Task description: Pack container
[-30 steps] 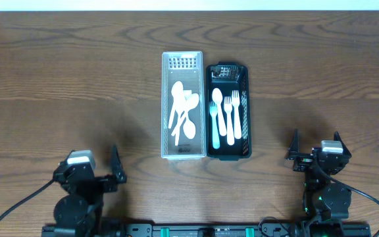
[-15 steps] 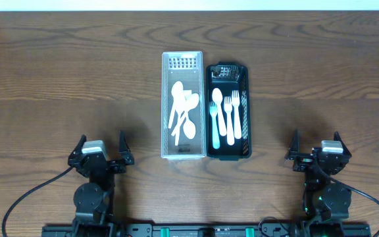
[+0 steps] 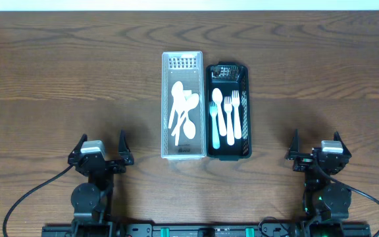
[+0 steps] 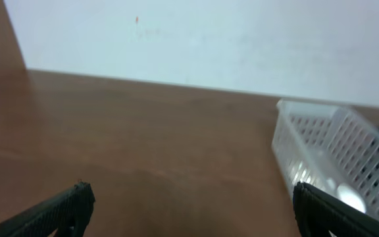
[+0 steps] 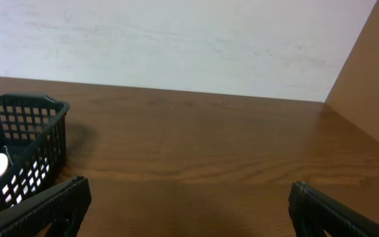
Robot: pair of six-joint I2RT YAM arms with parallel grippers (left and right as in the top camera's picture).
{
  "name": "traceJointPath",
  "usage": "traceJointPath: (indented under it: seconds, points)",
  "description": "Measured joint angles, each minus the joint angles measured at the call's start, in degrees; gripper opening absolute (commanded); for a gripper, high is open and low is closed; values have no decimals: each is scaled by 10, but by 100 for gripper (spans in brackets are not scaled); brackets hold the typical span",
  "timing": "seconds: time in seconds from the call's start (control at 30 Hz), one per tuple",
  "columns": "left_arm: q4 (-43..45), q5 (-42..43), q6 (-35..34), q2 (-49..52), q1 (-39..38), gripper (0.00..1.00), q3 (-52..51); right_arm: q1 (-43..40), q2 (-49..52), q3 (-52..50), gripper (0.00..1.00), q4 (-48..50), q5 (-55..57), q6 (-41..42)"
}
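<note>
The white bin (image 3: 183,153) holds overlapping spoons (image 3: 182,112). The black bin (image 3: 247,112), touching its right side, holds forks (image 3: 231,118) and one spoon. Both sit mid-counter (image 3: 58,79). Risk: overlapping spoons may lift together or slip from a pinch. The left jaws and the right jaws stand wide and empty at the near edge, well apart from both bins.

Even, bright light from above leaves the overhead view sharp, with only faint soft shadows on the table (image 3: 58,79), while the left wrist view is hazy and blurred, its white basket (image 4: 347,145) washed out, and the right wrist view is crisper.
</note>
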Motion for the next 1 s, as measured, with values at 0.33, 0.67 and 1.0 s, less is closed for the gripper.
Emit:
traceJointPath:
  seconds: [0.33,0.67,1.0]
  points:
    - [63,15,22,0,0,98,-10,0,0,0,99,0,0,0]
    - [169,19,5,0,0,98,-10,0,0,0,99,0,0,0]
    - [47,21,-22,0,0,98,-10,0,0,0,99,0,0,0]
